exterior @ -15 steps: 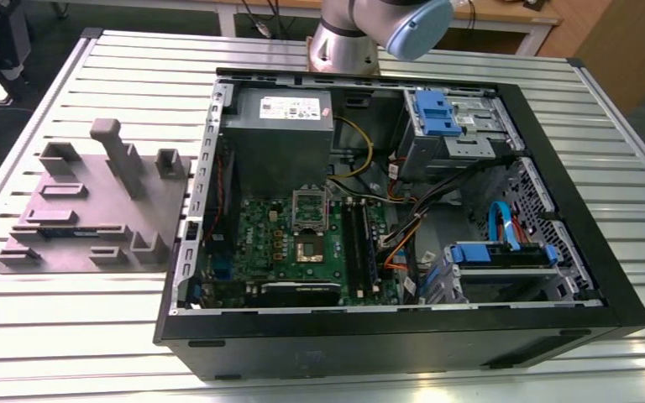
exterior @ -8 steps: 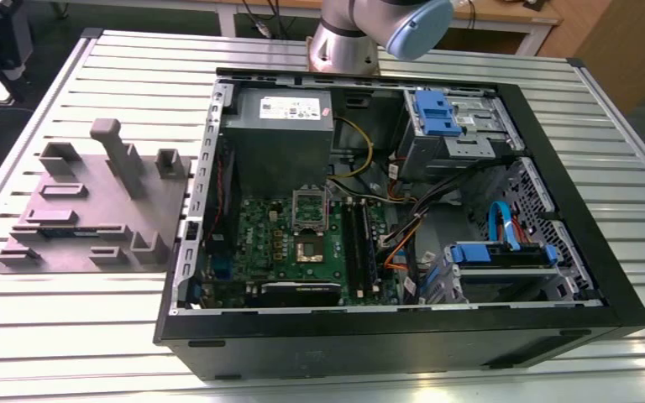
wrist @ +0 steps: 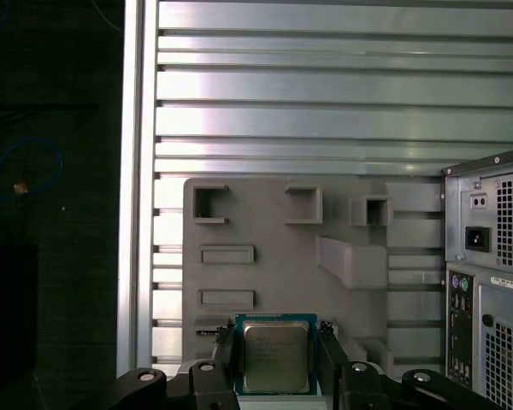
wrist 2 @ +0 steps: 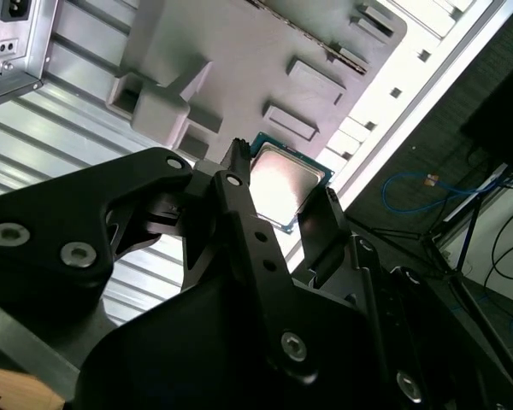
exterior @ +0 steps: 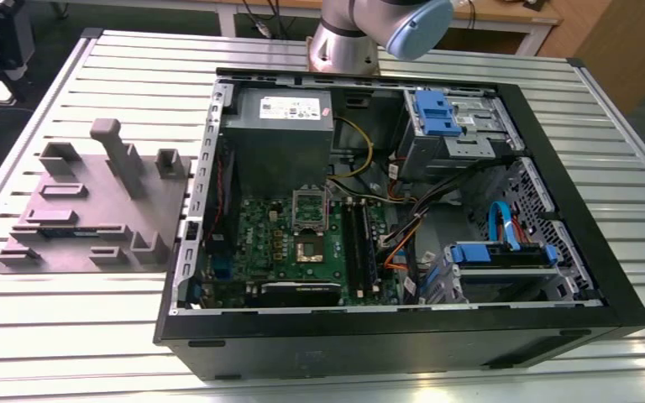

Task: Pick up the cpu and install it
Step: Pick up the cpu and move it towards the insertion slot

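In both wrist views my gripper (wrist: 276,343) (wrist 2: 282,173) is shut on the cpu (wrist: 276,363) (wrist 2: 287,190), a small square chip with a shiny metal top and a green rim, pinched at two opposite edges by the black fingers (wrist: 225,354). The chip hangs well above the grey moulded parts holder (wrist: 274,231) (wrist 2: 239,51) on the slatted table. In the exterior view the open computer case (exterior: 401,336) shows the green motherboard (exterior: 300,252). Its cpu socket (exterior: 309,248) lies bare, with the metal cover plate (exterior: 309,204) folded back.
The grey holder (exterior: 87,210) sits at the exterior view's left of the case, with upright posts. Inside the case are a power-supply box (exterior: 283,126), cables (exterior: 412,227), memory sticks (exterior: 356,239) and blue drive brackets (exterior: 502,256). The arm's base (exterior: 345,42) stands behind the case.
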Robot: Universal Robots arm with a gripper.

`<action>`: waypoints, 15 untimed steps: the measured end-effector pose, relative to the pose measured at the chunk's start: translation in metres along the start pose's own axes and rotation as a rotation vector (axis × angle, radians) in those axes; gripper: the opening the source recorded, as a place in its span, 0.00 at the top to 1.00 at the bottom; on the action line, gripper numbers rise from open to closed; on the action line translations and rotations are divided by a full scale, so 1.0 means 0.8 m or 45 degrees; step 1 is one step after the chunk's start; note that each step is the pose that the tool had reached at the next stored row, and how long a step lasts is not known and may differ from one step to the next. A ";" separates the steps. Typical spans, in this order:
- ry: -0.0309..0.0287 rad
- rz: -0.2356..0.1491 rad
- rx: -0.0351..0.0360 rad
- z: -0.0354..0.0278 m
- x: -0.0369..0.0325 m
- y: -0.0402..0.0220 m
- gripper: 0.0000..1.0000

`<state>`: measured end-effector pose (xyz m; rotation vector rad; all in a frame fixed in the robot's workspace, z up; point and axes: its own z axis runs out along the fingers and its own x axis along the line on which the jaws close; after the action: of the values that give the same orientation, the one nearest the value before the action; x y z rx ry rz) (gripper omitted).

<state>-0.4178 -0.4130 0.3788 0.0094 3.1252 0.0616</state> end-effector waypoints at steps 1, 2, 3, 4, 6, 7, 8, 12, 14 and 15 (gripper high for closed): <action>0.0000 0.000 0.0000 0.0000 -0.0003 0.0000 0.53; 0.0000 0.000 0.0000 0.0000 -0.0006 0.0000 0.53; -0.0001 0.000 0.0000 0.0001 -0.0008 0.0000 0.53; 0.0001 0.000 0.0001 0.0000 -0.0010 0.0000 0.53; 0.0000 0.000 0.0000 0.0000 -0.0014 0.0000 0.53; 0.0000 0.000 0.0000 0.0000 -0.0016 0.0000 0.53; 0.0000 0.000 0.0000 0.0000 -0.0019 0.0000 0.53; 0.0000 0.000 0.0000 0.0000 -0.0029 0.0000 0.53; -0.0001 0.000 0.0000 0.0001 -0.0034 0.0000 0.53; 0.0001 0.000 0.0001 0.0000 -0.0036 0.0000 0.53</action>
<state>-0.4149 -0.4130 0.3788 0.0094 3.1253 0.0615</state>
